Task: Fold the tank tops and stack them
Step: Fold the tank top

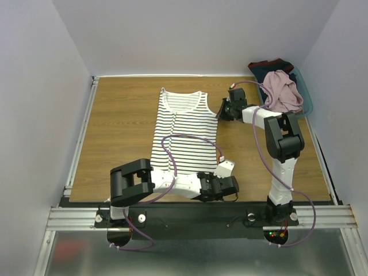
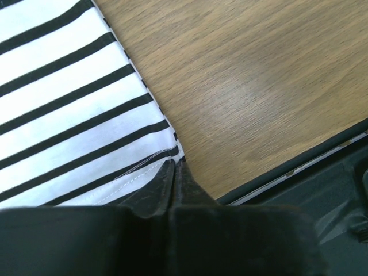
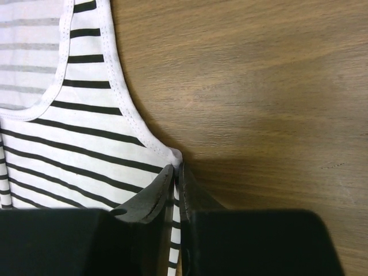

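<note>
2 pinches: left gripper (image 2: 175,168) on bottom hem, lower centre; right gripper (image 3: 177,169) at armhole base, mid-frame.
Fold: lift together, edge taut.

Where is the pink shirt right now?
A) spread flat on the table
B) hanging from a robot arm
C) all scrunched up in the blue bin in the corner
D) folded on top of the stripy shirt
C: the pink top sits bunched up in the blue bin at the far right corner, and only the striped top lies spread on the table.
</note>
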